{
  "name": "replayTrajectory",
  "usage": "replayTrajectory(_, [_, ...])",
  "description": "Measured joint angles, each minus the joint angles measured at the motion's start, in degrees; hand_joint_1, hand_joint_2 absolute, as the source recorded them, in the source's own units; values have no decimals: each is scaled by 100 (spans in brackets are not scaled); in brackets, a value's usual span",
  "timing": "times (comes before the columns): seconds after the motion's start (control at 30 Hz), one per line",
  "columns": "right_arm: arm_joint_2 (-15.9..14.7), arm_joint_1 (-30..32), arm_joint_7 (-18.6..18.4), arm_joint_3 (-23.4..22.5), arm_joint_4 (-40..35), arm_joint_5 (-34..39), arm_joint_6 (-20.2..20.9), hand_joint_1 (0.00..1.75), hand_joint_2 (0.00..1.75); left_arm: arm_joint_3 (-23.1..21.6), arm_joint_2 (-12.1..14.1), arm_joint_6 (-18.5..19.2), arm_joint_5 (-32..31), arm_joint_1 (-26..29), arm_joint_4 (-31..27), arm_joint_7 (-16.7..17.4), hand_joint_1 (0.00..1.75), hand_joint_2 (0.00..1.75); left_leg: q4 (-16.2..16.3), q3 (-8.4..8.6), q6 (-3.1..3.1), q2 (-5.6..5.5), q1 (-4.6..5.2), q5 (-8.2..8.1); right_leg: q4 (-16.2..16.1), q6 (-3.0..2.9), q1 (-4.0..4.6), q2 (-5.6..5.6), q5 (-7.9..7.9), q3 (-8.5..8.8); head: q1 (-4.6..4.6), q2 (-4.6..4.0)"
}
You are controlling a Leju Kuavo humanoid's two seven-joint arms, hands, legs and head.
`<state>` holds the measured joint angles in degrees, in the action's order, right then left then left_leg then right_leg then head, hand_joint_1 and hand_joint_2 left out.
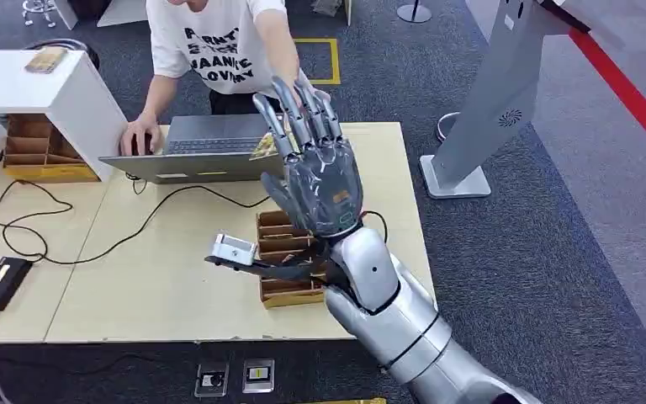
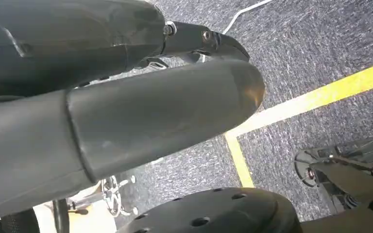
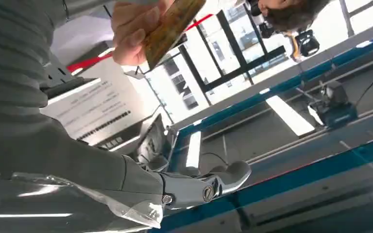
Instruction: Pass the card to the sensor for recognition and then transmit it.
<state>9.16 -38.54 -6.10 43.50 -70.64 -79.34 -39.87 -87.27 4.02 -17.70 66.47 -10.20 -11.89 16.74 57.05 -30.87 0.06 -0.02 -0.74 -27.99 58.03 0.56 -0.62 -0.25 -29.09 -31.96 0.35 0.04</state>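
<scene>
My right hand is raised over the table, fingers spread and pointing up, nothing in it. A person across the table reaches an arm to it. In the right wrist view that person's hand pinches the golden-brown card just beyond my thumb. From the head, the card peeks out beside my fingers. The small grey wrist camera sits on a black bracket below my hand. My left hand hangs over the carpet with thumb and fingers stretched out, holding nothing.
A compartmented cardboard box lies under my right forearm. An open laptop stands at the table's far edge, the person's other hand beside it. Cables and a black box lie left. A white kiosk stand rises at the right.
</scene>
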Motion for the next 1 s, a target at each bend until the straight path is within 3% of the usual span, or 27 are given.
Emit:
replayTrajectory(0.1, [-46,-196,-153,253,273,-76,0,0,175,0,0,0,-2,6,0,-7,0,0,0,0,0,0,0,0,0,0,0,1,0,0,0,0])
replayTrajectory(0.13, [-65,-251,-201,321,341,-103,0,9,175,0,2,2,-4,6,0,-9,0,0,0,0,0,0,0,0,0,0,0,0,0,0,0,0])
replayTrajectory(0.2, [-98,-334,-255,434,452,-135,0,63,175,0,4,6,-11,7,0,-9,0,0,0,1,0,0,0,0,0,0,0,2,0,-1,-2,0])
replayTrajectory(0.23, [-109,-366,-269,491,500,-133,0,129,175,0,4,11,-20,7,0,-9,0,0,0,1,0,0,0,0,0,0,0,3,0,-1,0,0])
replayTrajectory(0.27, [-120,-389,-273,520,544,-133,0,159,175,0,4,13,-31,6,0,-9,0,0,0,1,0,0,0,0,0,0,0,3,0,-1,-2,0])
replayTrajectory(0.3, [-127,-419,-293,559,594,-116,0,159,175,0,4,15,-50,5,0,-7,0,0,1,2,0,0,0,0,0,0,0,3,0,-1,0,0])
replayTrajectory(0.37, [-155,-481,-315,651,682,-61,-4,175,175,0,4,22,-70,5,0,-7,0,0,1,2,0,0,0,0,0,0,0,3,0,-1,2,0])
replayTrajectory(1.0, [-278,-749,-360,1197,1055,439,-7,175,175,-2,4,-33,-57,1,0,4,0,0,1,2,0,1,0,0,0,0,0,5,0,-1,0,0])
